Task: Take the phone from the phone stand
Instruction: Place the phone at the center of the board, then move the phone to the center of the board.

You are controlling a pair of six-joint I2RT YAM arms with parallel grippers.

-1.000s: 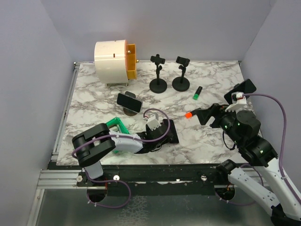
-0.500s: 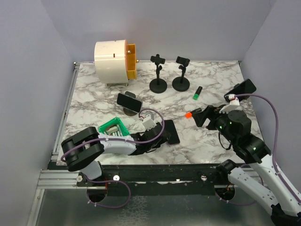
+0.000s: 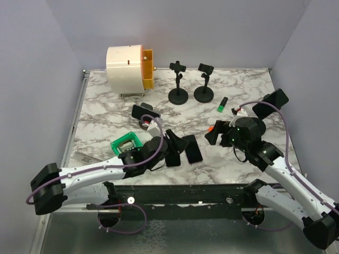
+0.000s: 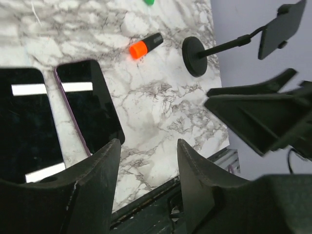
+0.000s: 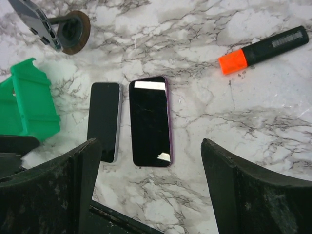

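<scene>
Two dark phones lie flat side by side on the marble near the front: a purple-edged one [image 5: 150,119] [image 4: 90,105] [image 3: 194,152] and a grey-edged one [image 5: 105,119] [image 4: 27,122]. My left gripper [image 4: 147,146] [image 3: 172,152] hovers beside them, open, with nothing between its jaws. My right gripper [image 5: 150,146] [image 3: 214,135] hangs open to the right of the same two phones. One phone stand [image 3: 145,123] [image 5: 73,29] at left centre holds a phone [image 3: 144,111] [image 5: 34,19]. Another phone [image 3: 276,98] [image 4: 282,29] sits on a stand [image 4: 196,48] at the right edge.
Two empty black stands [image 3: 178,82] [image 3: 204,82] are at the back, beside a white and orange drum [image 3: 130,64]. A green bin [image 3: 125,143] [image 5: 29,100] sits left of the flat phones. An orange-capped marker [image 5: 263,48] [image 4: 145,45] and a green marker [image 3: 222,105] lie on the right.
My left arm has lifted and its jaws have opened off the phone, which now lies flat on the marble. My right gripper has moved left towards the two flat phones.
</scene>
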